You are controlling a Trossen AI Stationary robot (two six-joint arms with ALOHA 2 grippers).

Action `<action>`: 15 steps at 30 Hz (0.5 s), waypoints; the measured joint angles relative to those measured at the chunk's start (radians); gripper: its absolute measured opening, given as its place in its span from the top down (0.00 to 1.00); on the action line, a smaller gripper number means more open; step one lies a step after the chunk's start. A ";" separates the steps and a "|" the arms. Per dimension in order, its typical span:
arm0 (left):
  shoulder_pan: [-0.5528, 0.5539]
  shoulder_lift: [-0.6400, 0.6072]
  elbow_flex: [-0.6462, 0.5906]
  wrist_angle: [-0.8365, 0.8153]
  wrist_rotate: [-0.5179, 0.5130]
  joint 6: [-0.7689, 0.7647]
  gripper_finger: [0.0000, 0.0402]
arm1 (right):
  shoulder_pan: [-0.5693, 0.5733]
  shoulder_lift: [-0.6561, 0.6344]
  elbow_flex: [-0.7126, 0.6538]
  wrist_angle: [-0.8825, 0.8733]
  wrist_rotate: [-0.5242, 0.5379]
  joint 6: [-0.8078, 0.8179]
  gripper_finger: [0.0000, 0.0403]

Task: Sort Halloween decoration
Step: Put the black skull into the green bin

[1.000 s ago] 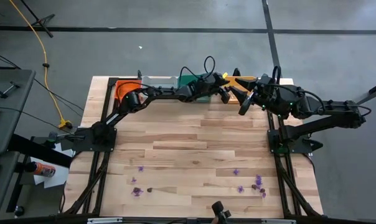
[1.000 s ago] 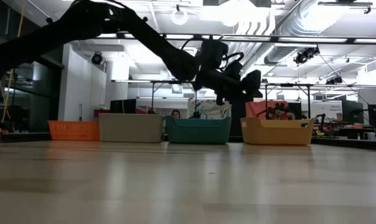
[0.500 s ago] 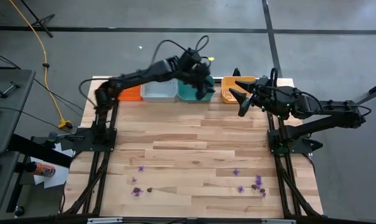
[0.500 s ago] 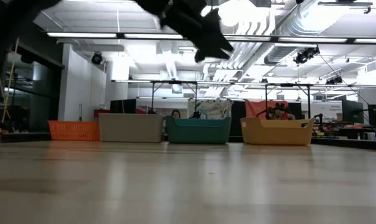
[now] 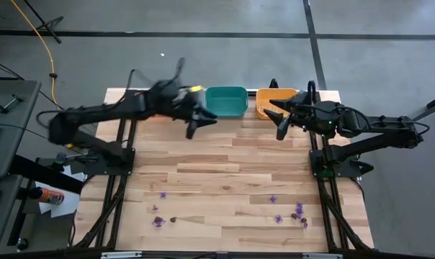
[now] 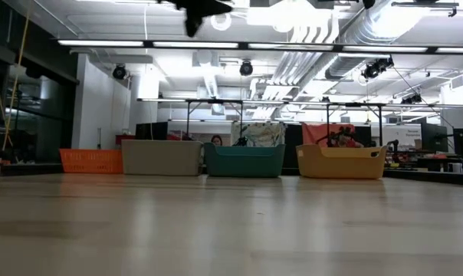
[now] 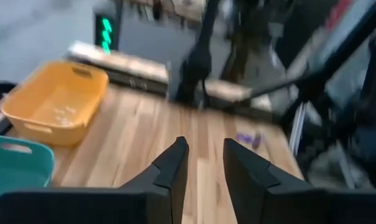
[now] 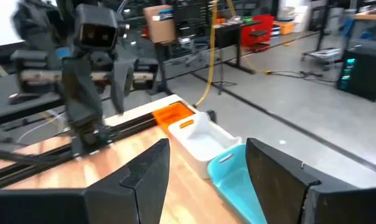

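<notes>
Small purple and dark Halloween trinkets [image 5: 278,218] lie scattered on the near part of the wooden table, some at the left [image 5: 158,221], more at the right [image 5: 299,208]. My left gripper [image 5: 197,124] hangs high over the far part of the table, just left of the teal tray [image 5: 226,101]. Its fingers [image 7: 175,165] stand a small gap apart with nothing between them. My right gripper [image 5: 276,117] hovers open and empty beside the yellow-orange tray [image 5: 274,101]. Neither gripper is near the trinkets.
Four trays line the far edge: orange-red [image 6: 91,160], grey [image 6: 161,157], teal [image 6: 244,160], yellow-orange [image 6: 341,162]. The left arm covers the first two in the high view. The bare wooden middle of the table [image 5: 217,162] lies between trays and trinkets.
My left gripper has swept from above the yellow-orange tray past the teal tray toward the table's left, rising out of the top of the low view. The right arm has kept its place. The trinkets lie as before.
</notes>
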 joint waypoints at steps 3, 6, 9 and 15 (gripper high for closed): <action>-0.039 -0.152 -0.201 0.194 -0.060 -0.078 0.79 | 0.000 0.000 0.000 0.004 -0.048 0.000 0.49; -0.074 -0.276 -0.337 0.329 -0.131 -0.113 0.79 | 0.000 0.000 0.000 0.005 -0.073 -0.003 0.49; -0.091 -0.365 -0.410 0.365 -0.211 -0.119 0.80 | 0.000 0.000 0.000 0.005 -0.074 -0.009 0.49; -0.098 -0.433 -0.429 0.361 -0.253 -0.065 0.80 | 0.000 0.000 0.000 0.005 -0.074 -0.012 0.49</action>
